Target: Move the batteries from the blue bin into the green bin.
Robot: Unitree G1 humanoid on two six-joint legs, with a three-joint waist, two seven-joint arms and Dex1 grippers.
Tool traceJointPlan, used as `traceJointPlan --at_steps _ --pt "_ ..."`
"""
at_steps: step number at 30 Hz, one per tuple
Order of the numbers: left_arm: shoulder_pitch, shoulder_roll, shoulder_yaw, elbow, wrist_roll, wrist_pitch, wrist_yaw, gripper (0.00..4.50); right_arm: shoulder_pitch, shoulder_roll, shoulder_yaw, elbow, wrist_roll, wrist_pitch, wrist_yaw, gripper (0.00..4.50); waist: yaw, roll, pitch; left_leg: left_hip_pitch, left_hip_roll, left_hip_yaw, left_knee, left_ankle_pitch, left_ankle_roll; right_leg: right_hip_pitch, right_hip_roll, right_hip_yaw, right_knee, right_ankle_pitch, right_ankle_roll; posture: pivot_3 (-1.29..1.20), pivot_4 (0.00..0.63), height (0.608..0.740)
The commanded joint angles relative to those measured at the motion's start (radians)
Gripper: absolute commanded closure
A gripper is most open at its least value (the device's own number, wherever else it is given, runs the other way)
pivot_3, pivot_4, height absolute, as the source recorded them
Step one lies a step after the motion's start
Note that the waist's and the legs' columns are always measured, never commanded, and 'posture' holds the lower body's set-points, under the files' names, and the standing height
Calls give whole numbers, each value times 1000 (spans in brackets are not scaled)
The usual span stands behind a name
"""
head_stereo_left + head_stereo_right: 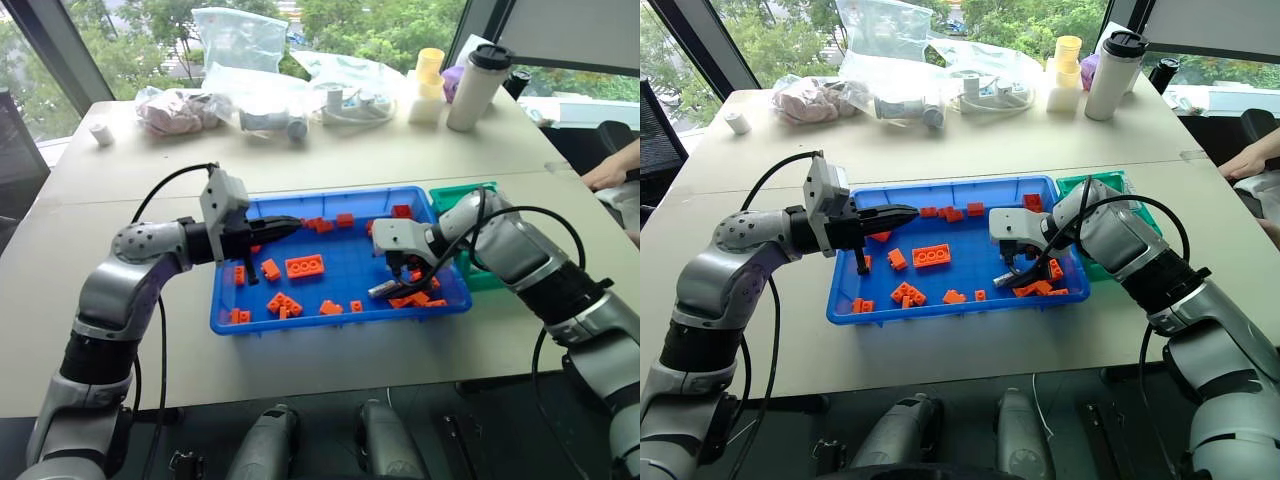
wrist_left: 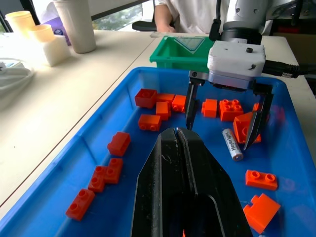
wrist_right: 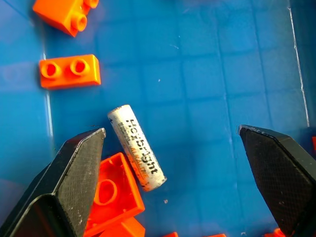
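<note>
I have the right claw [image 2: 224,118] down inside the blue bin [image 1: 300,322], near its right-hand end, with its two black fingers spread wide and nothing gripped between them. One battery [image 3: 137,147] lies flat on the bin floor just under that claw, a pale silver cylinder with dark lettering along its side; it sits closer to one fingertip than the other, touching neither as far as I can see, and it rests against an orange brick [image 3: 111,193]. More orange bricks are scattered across the bin, with a cluster at the right end beside the battery. My left claw [image 1: 275,229] hangs level over the left half of the blue bin, pointing toward the right claw, its fingers pressed together and holding nothing. The green bin [image 2: 182,51] stands on the desk [image 1: 330,160] touching the blue bin's far right corner; I cannot tell from here what lies inside it. Bags, a tumbler and cups sit along the desk's far edge.
</note>
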Motion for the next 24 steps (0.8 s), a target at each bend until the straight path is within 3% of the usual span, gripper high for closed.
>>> traceJointPlan --at_steps 1,3,10,14,19,24 --pt "-1 11 29 -41 -10 -2 9 4500 -8 17 -3 18 -71 -73 -12 272 1 0 0 0 0 0 0 0 0 0 0 0 0 0 0 0 150 740" --pt "2 13 30 -46 -11 0 12 4500 -5 23 -4 31 -104 -109 -16 843 1 0 0 0 0 0 0 0 0 0 0 0 0 0 0 0 150 740" --pt "2 15 26 -52 -12 4 20 4500 -3 50 -45 34 -130 -116 -12 4437 0 0 0 0 0 0 0 0 0 0 0 0 0 0 0 0 150 740" --pt "-4 11 20 -45 -12 1 17 4500 -42 71 -172 -2 -106 -1 -111 4437 0 0 0 0 0 0 0 0 0 0 0 0 0 0 0 0 150 740" --pt "-18 -2 6 -25 -7 -10 6 4500 -67 -40 -373 -34 -131 199 -245 4437 13 0 0 -1 -1 -1 0 0 -1 -1 -1 -1 0 0 0 0 150 740" --pt "-25 -11 -10 -6 0 -21 -18 4500 26 -162 -480 -76 -141 282 -308 4437 23 0 0 -1 -1 -1 0 0 -1 0 -1 -1 -1 0 0 0 150 740"
